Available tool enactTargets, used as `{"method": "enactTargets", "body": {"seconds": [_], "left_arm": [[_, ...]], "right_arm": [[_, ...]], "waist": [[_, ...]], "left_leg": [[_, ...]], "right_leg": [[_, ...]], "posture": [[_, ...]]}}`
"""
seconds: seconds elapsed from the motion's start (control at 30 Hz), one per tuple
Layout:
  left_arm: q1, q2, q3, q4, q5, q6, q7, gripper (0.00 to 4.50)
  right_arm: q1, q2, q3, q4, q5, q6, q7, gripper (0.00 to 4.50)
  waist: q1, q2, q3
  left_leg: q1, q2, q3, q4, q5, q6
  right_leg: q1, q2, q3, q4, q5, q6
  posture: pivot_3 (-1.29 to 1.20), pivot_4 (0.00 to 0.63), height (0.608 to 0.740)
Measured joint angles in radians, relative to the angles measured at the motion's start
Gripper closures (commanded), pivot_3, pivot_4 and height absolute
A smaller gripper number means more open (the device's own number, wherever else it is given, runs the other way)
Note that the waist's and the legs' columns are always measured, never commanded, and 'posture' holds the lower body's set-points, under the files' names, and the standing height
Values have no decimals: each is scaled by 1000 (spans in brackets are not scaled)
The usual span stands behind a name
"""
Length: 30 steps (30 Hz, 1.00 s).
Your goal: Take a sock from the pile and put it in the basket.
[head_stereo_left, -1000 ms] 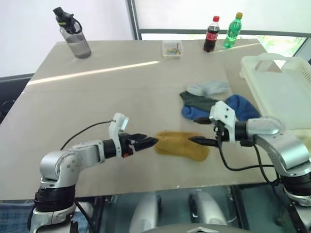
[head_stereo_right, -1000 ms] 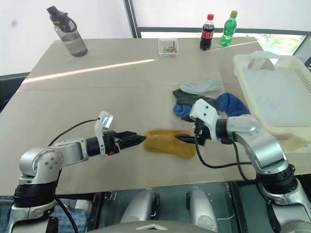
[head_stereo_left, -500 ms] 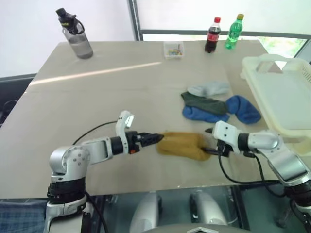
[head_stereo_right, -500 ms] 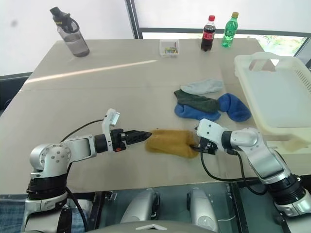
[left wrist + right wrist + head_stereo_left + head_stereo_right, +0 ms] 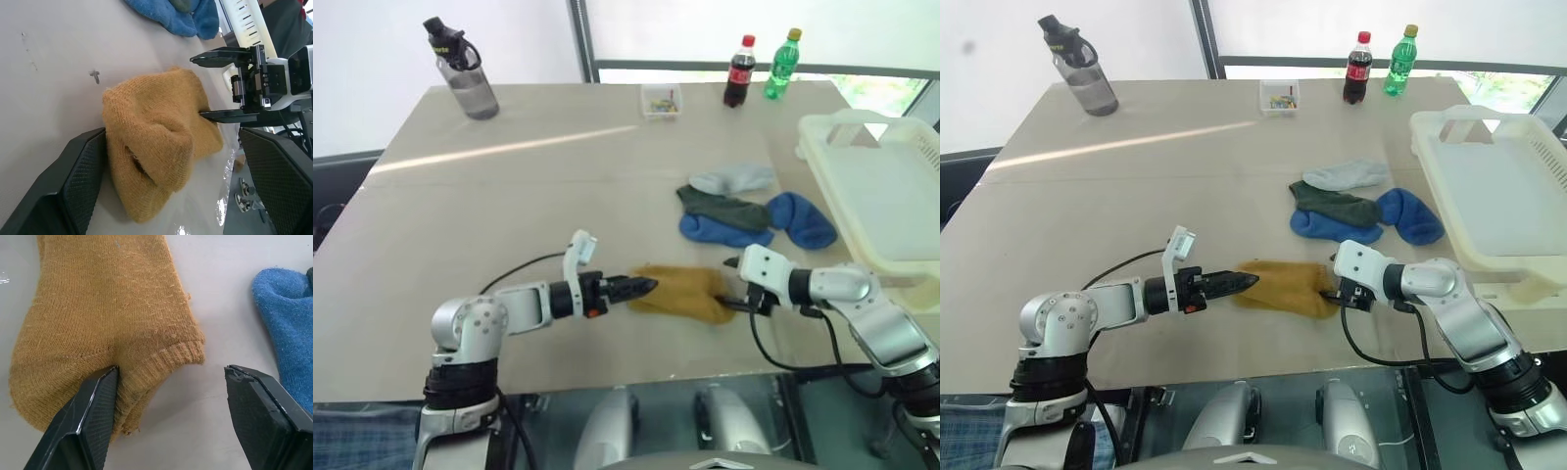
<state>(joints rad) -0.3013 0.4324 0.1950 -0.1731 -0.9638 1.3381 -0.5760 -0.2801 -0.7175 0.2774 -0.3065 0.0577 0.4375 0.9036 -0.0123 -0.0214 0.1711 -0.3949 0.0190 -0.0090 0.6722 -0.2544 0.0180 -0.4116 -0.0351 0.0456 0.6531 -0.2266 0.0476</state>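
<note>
The mustard-yellow sock [image 5: 683,292] lies flat on the table near its front edge, apart from the pile [image 5: 754,211] of blue, dark green and grey socks behind it. My left gripper [image 5: 644,287] is open at the sock's left end, one finger [image 5: 80,186] on each side of the sock [image 5: 156,147]. My right gripper [image 5: 732,299] is open at the sock's right end, with one finger [image 5: 95,404] pressed against the cuff [image 5: 161,357]. The cream basket [image 5: 881,196] stands at the right edge of the table.
At the back of the table stand a grey water bottle [image 5: 465,69], a small clear box [image 5: 661,100], a cola bottle [image 5: 737,70] and a green bottle [image 5: 781,63]. A blue sock [image 5: 288,313] lies close to my right gripper.
My left gripper has moved right up to the sock's left end. My right gripper has sunk to the table at the sock's right end and then stayed there.
</note>
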Motion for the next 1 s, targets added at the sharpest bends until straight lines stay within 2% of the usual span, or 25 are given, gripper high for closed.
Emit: {"method": "enactTargets", "body": {"seconds": [0.63, 1.0], "left_arm": [[-79, -5, -15, 15, -71, 0, -113, 41], [-159, -59, -179, 92, 6, -89, -184, 41]], "right_arm": [[-3, 3, -1, -27, -7, 36, -1, 936], [-8, 22, 4, -50, -13, 64, -18, 936]], "waist": [[-1, -2, 2], [-1, -2, 2]], "left_leg": [[-2, 0, 0, 0, 0, 0], [-3, 0, 0, -1, 0, 0]], "right_leg": [[-1, 0, 0, -1, 0, 0], [-1, 0, 0, -3, 0, 0]], "posture": [[0, 150, 740], [0, 150, 740]]}}
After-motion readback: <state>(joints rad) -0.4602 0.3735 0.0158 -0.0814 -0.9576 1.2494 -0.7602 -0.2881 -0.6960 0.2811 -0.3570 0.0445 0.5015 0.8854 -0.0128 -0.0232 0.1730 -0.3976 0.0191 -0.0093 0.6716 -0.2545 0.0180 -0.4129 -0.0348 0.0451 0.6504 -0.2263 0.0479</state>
